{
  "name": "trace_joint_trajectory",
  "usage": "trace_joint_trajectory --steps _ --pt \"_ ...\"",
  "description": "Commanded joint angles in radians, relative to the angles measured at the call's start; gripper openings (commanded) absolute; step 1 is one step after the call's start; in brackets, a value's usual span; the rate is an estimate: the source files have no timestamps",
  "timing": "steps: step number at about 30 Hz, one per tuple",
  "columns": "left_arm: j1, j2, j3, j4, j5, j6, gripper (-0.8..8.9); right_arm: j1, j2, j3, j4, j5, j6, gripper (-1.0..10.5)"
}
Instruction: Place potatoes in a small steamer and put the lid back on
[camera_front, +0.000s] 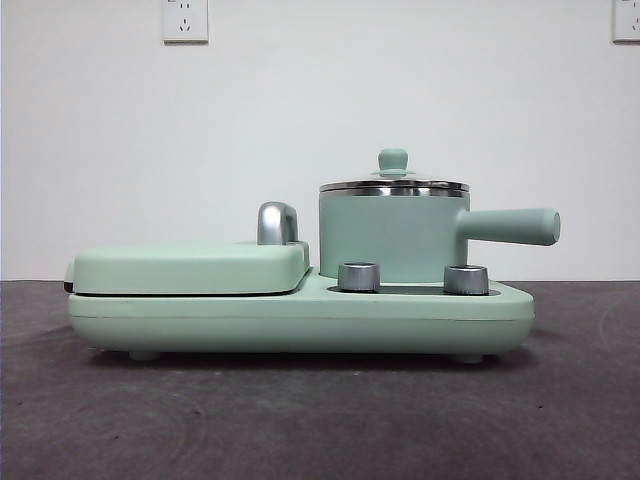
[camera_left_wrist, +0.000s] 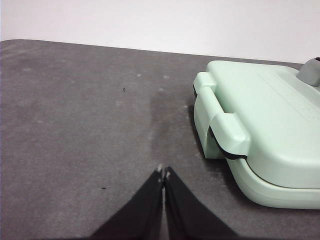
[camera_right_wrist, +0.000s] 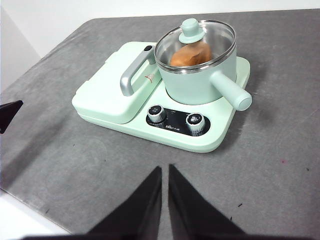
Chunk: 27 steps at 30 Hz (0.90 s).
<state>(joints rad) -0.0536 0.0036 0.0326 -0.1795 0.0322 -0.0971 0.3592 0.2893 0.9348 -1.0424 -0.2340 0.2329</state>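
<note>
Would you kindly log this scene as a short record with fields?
potato: inside the steamer, seen through the lid
steamer: on the cooker base, handle toward the right of the front view
lid: seated on the steamer rim
grill cover: closed
left gripper: shut, over bare table beside the cooker
right gripper: nearly closed, holding nothing, back from the knobs

Open table around lidded steamer.

potato partly hidden behind lid knob; unseen from the front.
</note>
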Motion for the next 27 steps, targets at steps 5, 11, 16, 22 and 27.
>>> trace_joint_trajectory --steps 5,11,16,22,27 --pt "0.001 -0.001 -0.02 -0.006 0.0 0.001 0.06 0.005 0.003 0.006 0.01 -0.001 -0.005 0.2" --pt "0.001 -0.001 -0.02 -0.006 0.0 0.001 0.06 0.005 0.003 0.006 0.01 -0.001 -0.005 0.2" --pt "0.001 -0.001 -0.02 -0.007 0.0 0.001 0.06 -0.067 0.002 -0.027 0.027 -0.014 -0.005 0.2" --pt "0.001 -0.001 -0.02 -0.007 0.0 0.001 0.06 -0.281 -0.034 -0.245 0.321 0.057 -0.064 0.2" --pt "0.001 -0.001 -0.02 -0.007 0.0 0.001 0.06 -0.387 -0.112 -0.547 0.703 0.086 -0.09 0.2"
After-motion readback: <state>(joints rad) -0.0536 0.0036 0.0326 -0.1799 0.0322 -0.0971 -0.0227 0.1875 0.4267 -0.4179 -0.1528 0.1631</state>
